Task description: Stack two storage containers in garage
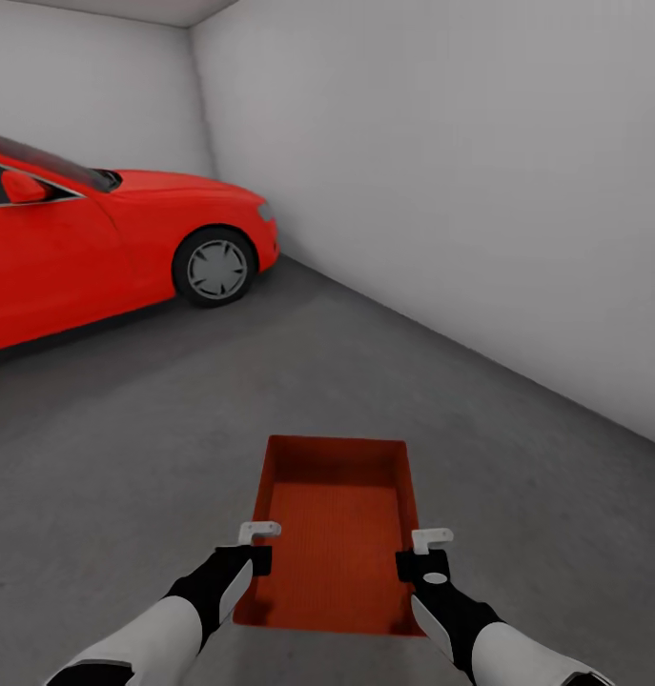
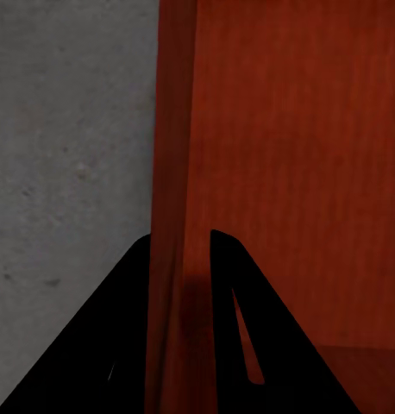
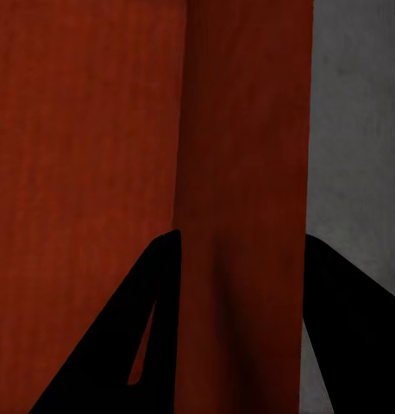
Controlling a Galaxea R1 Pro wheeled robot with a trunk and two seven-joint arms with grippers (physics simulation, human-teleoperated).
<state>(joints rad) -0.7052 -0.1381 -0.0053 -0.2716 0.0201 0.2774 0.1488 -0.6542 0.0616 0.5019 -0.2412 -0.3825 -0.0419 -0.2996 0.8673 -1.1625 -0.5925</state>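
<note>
Step in hand: setting container (image 1: pixel 334 534) on garage floor (image 1: pixel 127 457). Container sits dead ahead, 12 o'clock, low between both arms. My left claw (image 1: pixel 254 534) straddles its left wall, one finger each side; right claw (image 1: pixel 425 545) likewise on right wall. Both appear clamped on container. Whether it rests on concrete, I can't tell. Next: lower, release, back off w/o dragging. Floor rough grey. Red car (image 1: pixel 108 238) at 10 o'clock; white wall (image 1: pixel 460 191) at 2.
</note>
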